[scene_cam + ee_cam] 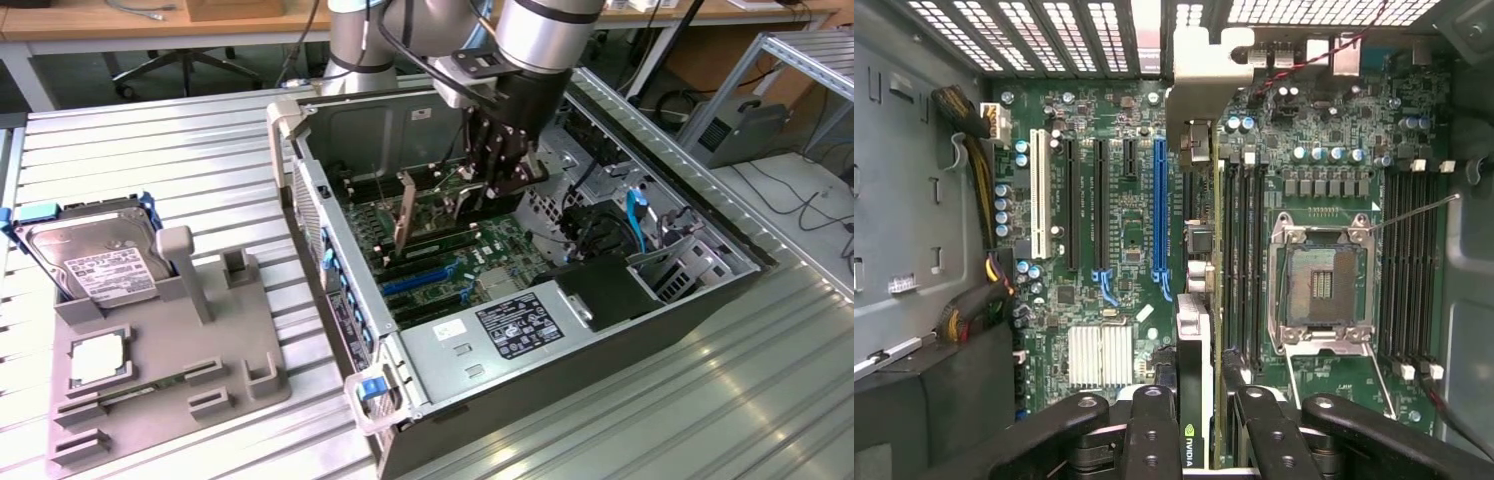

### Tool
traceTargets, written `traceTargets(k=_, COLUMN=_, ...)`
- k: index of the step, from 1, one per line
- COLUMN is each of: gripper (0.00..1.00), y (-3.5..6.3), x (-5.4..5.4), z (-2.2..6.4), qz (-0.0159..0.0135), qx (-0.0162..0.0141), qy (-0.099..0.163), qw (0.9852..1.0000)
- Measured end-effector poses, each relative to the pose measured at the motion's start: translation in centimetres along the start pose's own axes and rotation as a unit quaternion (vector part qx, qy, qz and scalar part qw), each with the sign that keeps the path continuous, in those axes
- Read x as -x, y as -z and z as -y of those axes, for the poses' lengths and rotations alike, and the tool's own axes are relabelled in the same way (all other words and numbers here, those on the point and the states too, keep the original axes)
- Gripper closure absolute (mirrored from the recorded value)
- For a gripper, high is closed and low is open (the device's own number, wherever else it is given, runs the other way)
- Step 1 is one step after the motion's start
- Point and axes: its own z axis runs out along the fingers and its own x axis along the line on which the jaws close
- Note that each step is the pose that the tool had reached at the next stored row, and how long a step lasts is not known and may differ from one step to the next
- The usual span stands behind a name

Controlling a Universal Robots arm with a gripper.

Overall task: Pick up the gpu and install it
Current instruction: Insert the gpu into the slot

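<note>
The tool [487, 185] [1199, 400] is clenching the gpu [441, 203] [1194, 320], one finger on each face. The card is hanging upright inside the open case [367, 130], toward twelve o'clock of it in the exterior view, with its bracket end pointing at about eight o'clock. We are judging misalignment the main risk. The card's edge is sitting just beside the long blue slot [1159, 210], not plainly over it, so a push down could be landing its contacts on the motherboard [1104, 290] or the neighbouring memory slots [1244, 250]. The bracket could also be catching the rear wall. The wrist view is giving us the card edge-on against the slots, beside the empty processor socket [1324, 280]. The exterior view is giving us how low the card is hanging, and the hard drive [94, 262] resting on the counter [174, 150] at nine o'clock.
</note>
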Motion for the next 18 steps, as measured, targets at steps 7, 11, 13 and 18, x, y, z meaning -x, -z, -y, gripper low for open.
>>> traceTargets(k=7, gripper=0.73, y=-0.53, x=-0.01, z=-0.33, qz=-0.0001, qx=-0.0019, qy=0.0, qw=1.0)
traceTargets(k=11, gripper=0.73, y=-0.65, x=-0.04, z=-0.46, qz=0.0, qx=-0.0023, qy=0.0, qw=1.0)
traceTargets(k=13, gripper=0.73, y=-0.66, x=-0.26, z=-0.52, qz=0.0, qx=-0.0023, qy=0.0, qw=1.0)
traceTargets(k=18, gripper=0.73, y=-0.67, x=-0.6, z=-0.63, qz=0.0, qx=-0.0023, qy=0.0, qw=1.0)
